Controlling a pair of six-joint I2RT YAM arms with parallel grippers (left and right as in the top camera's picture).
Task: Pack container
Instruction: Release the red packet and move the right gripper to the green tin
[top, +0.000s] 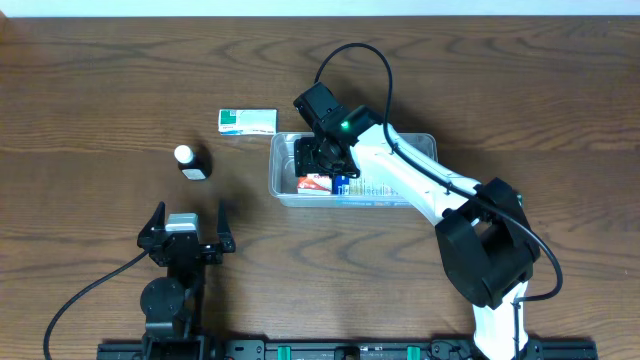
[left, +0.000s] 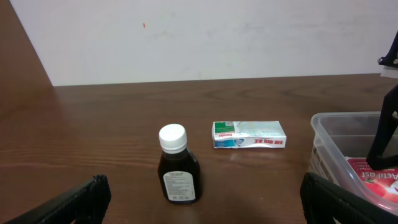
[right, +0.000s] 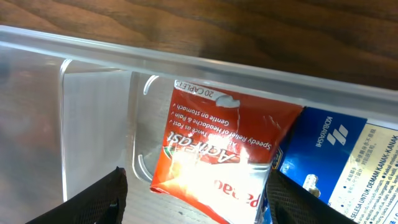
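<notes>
As jaws gape, right end effector occupies container.

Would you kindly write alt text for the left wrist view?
A dark brown bottle with a white cap stands upright on the brown wooden table, a green-and-white box lying beyond it, rightward. The clear plastic container shows at right.

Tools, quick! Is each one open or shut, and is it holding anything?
Left tool: open, holding nothing.
Right tool: open, down over the red packet inside the container.
</notes>
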